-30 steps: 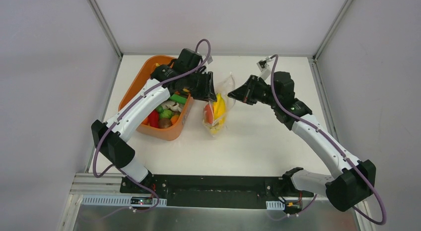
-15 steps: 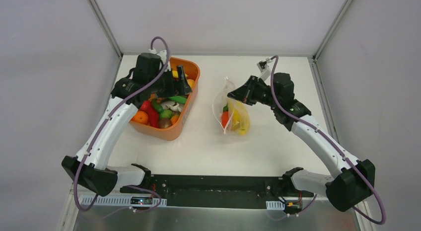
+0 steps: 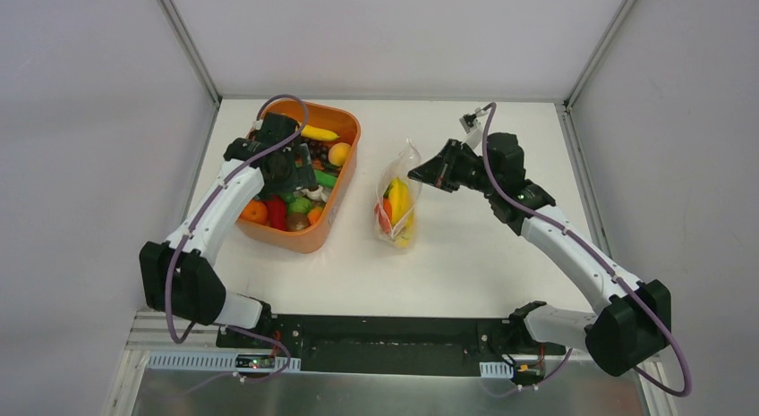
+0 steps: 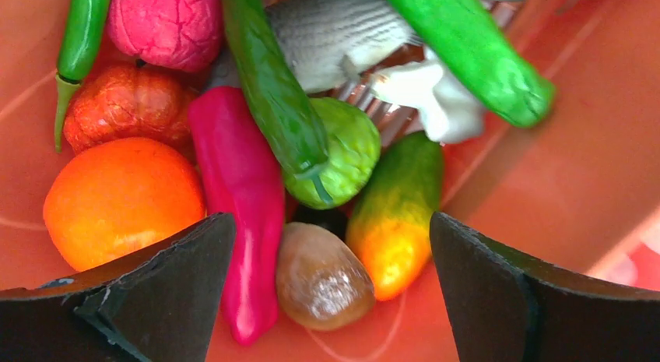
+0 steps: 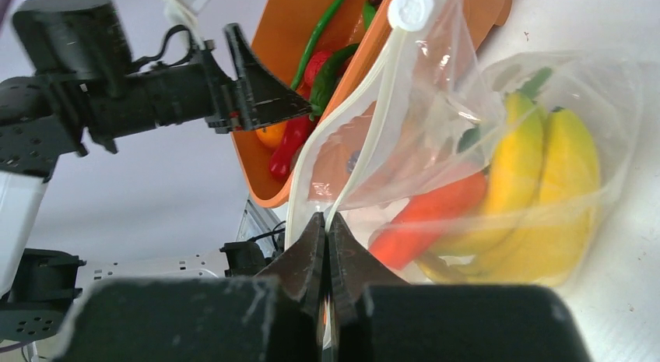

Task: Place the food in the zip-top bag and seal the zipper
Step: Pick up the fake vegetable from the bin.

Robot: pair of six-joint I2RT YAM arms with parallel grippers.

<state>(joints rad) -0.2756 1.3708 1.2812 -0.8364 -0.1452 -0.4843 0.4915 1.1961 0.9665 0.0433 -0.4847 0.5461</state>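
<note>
Mid-filling: my right gripper point(image 5: 325, 226) clamps the bag point(image 5: 436, 89) at its rim, bananas point(image 5: 545, 183) inside beyond the fingertips. My left gripper point(image 4: 331, 300) gapes over the tub point(image 4: 591, 167), food point(image 4: 241, 191) between its fingers. Next I'd descend and pinch one.

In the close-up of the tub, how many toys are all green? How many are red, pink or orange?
All green: 4 (thin chilli, dark pepper, pale fruit, bright pepper)
Red, pink or orange: 4 (wrinkly ball, bumpy fruit, pink chilli, round orange)
Total: 8
</note>
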